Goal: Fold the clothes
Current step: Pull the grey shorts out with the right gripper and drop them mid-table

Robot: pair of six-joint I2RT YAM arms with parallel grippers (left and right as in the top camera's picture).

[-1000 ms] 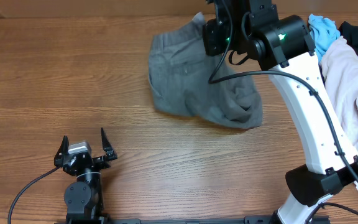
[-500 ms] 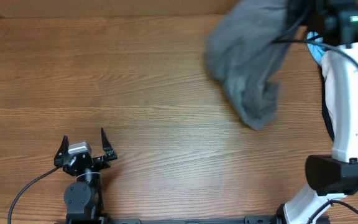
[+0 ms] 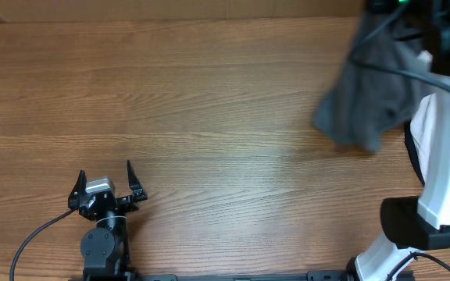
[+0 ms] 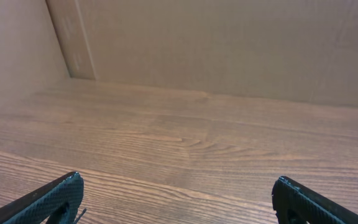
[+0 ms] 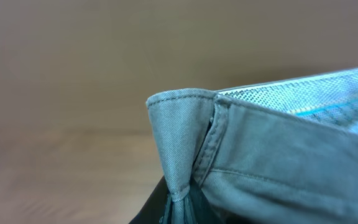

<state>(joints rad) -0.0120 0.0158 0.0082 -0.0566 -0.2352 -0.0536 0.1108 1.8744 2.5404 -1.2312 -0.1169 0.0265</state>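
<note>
the medium-gray cotton shorts [image 3: 369, 101] hang bunched at far right, waistband [image 5: 278, 124] pinched in the right gripper [image 5: 180, 205]; the left gripper [image 3: 105, 176], spread wide, sits well apart, near left

table [image 3: 194, 101]: brown wood grain | on it: black cable [image 3: 44, 225], near-left

- A robotics lab bench, by the look of it.
- Two robot arms stand at the near edge of a wood-grain table [image 3: 209, 101]: the dark left arm [image 3: 104, 246] with its two-finger gripper [image 3: 105, 173], and the white right arm [image 3: 444, 172].
- Black cables [image 3: 41, 229] trail from the arm bases.
- A plain brown board [image 4: 229, 43] walls the table's far side.
</note>
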